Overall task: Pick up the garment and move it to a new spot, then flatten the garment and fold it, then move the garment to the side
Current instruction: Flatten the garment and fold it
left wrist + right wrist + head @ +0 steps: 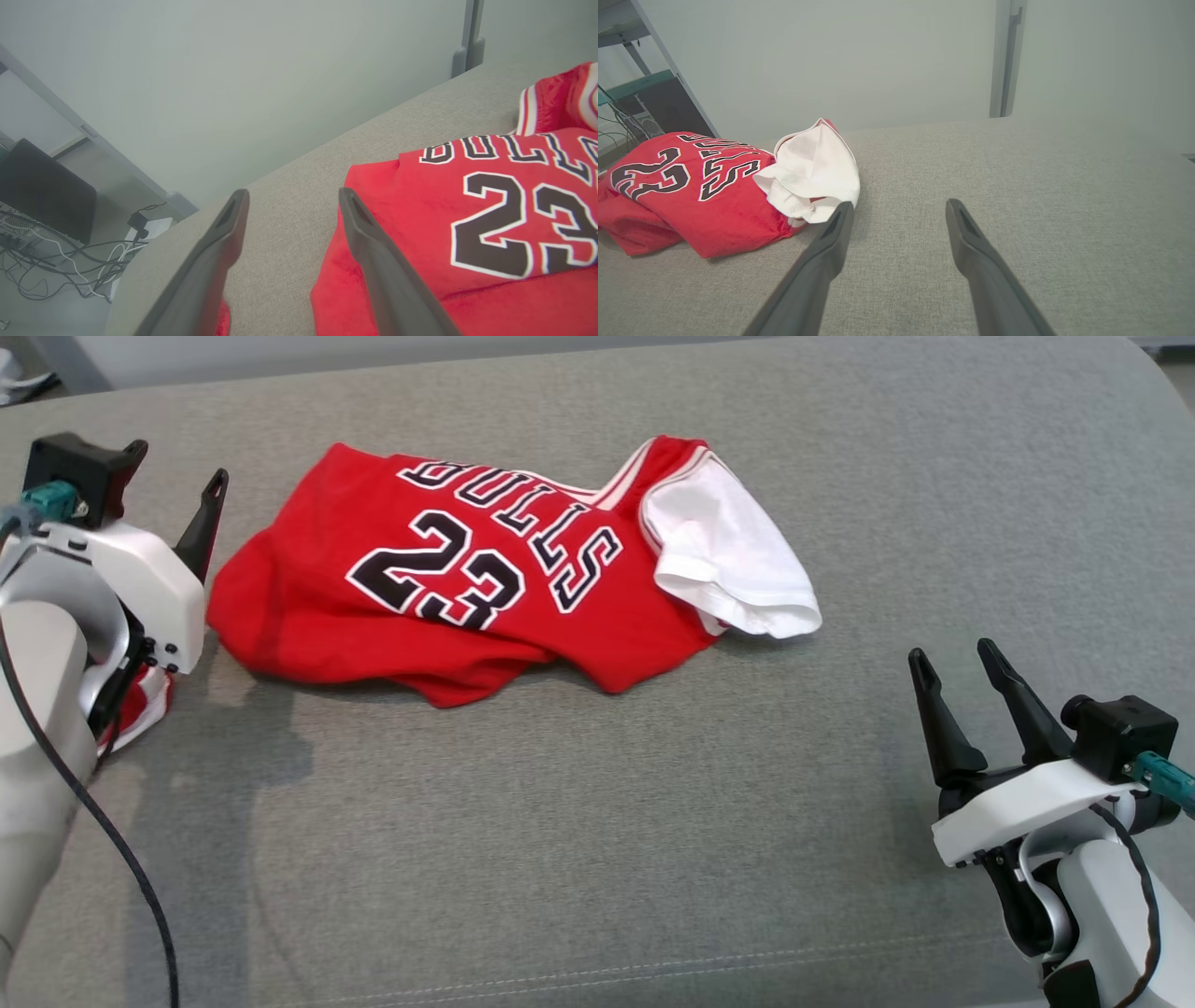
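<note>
**A:** Starting at the left jaws: spread wide, clamped on nothing. Mostly bare grey between the two dark fingers (pixel 376 261) in the left wrist view.

**B:** Agreed, wide apart and empty. Right up against the garment (pixel 448 588) though, with one finger lying across its red edge.

**A:** And over at the right jaws?

**B:** Open just as wide, holding nothing. Sitting low at the right of the head view, with fingers (pixel 943 728) pointing up, well apart from the garment.

**A:** Moving outward to the garment itself. Lying crumpled on the grey upholstered surface (pixel 597 859), a little left of centre in the head view. Red jersey, black "BULLS" and "23" edged in white, right way up from the head camera.

**B:** Plus a white sleeve (pixel 728 560) bunched at the end nearer the right jaws, resting on the grey.

**A:** Also a scrap of red-and-white cloth (pixel 145 700) tucked under the left wrist housing. Cannot tell from here whether joined to the jersey.

**B:** Further out, past the far edge of the surface: a pale wall (pixel 233 70). Down at the left of the left wrist view, a dark box (pixel 46 191) and a tangle of cables (pixel 70 261) on the floor.
</note>
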